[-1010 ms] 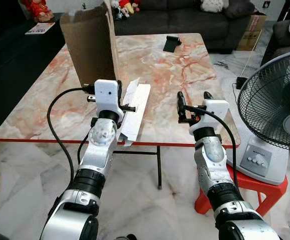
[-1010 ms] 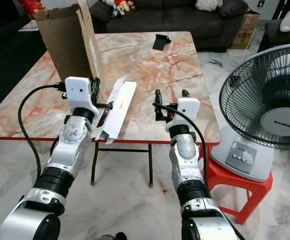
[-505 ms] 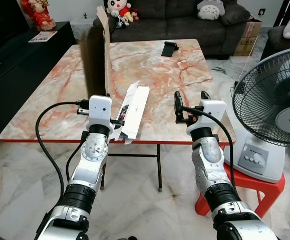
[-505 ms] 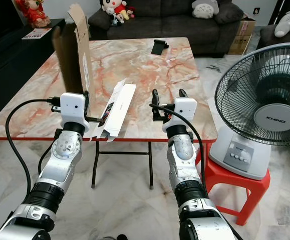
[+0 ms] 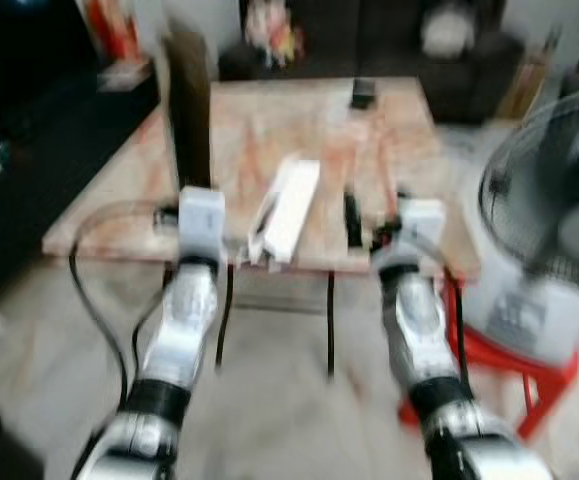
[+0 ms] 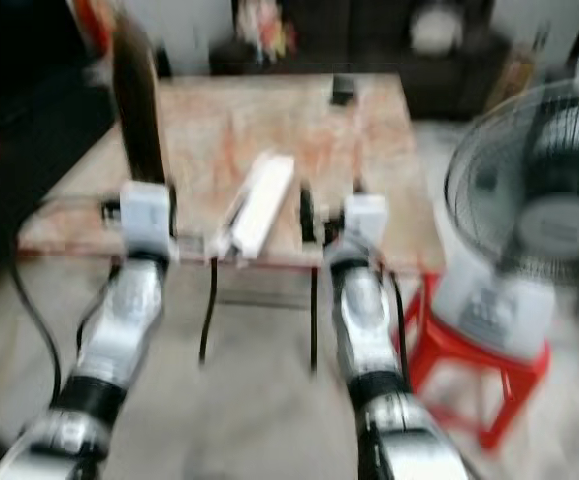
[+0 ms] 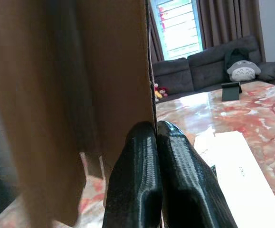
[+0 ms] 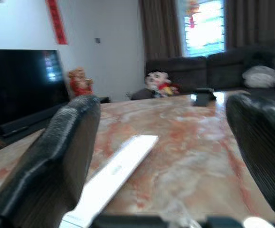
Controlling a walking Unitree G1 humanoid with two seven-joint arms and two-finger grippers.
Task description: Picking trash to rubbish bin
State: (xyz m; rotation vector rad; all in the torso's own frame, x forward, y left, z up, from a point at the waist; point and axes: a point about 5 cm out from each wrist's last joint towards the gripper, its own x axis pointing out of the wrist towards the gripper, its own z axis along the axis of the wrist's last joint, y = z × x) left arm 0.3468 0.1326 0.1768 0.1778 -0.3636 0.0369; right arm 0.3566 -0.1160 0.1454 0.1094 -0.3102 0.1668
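Observation:
My left gripper (image 7: 155, 130) is shut on the edge of a tall brown cardboard sheet (image 5: 187, 105). It holds the sheet upright over the near left part of the marble table (image 5: 314, 125). A long white box (image 5: 290, 203) lies on the table near its front edge, between my two arms, and shows again as the white box (image 8: 113, 171) just beyond the right fingers. My right gripper (image 5: 377, 215) hovers open at the table's front edge, to the right of the box, with nothing between its fingers. Both eye views are blurred.
A standing fan (image 5: 554, 210) sits on a red stool (image 5: 514, 370) close to my right arm. A small black object (image 5: 362, 93) lies at the table's far side. A dark sofa with soft toys (image 7: 208, 59) stands behind the table. Tiled floor lies below my arms.
The whole picture has shifted and gone blurred, so the camera is moving. The cardboard in my left gripper has turned from face-on to edge-on. The right gripper stays open.

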